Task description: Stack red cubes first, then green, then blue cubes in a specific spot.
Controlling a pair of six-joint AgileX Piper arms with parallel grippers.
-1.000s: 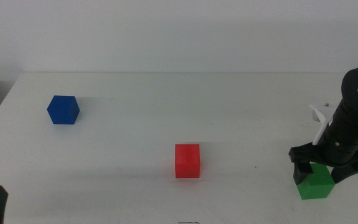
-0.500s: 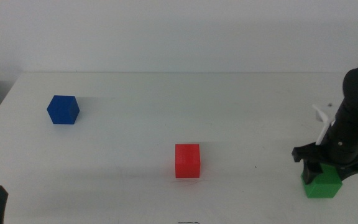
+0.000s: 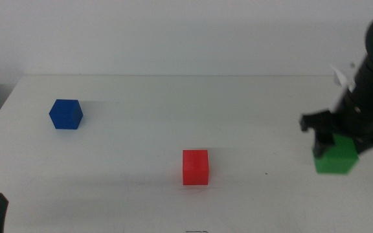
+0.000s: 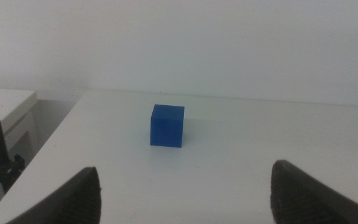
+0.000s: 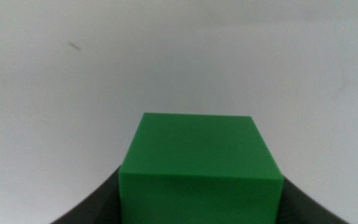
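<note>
Smooth white surface (image 3: pixel 173 116) against a pale wall, right claw (image 3: pixel 339 138) gripping green cube (image 3: pixel 336 157), red cube (image 3: pixel 195 167) mid-surface, blue cube (image 3: pixel 66 114) far left, left claw (image 4: pixel 185 193) wide, waiting.

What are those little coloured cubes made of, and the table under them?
The green cube, held in the right gripper, looks like matte plastic or painted foam: even colour, crisp edges, no gloss. The red cube and blue cube look alike. The table seems smooth white laminate, faintly sheened. The left gripper waits, open.

Bright, even light washes the white table (image 3: pixel 141 129) with faint shadows; the right tool (image 3: pixel 342 139) is motion-blurred.
</note>
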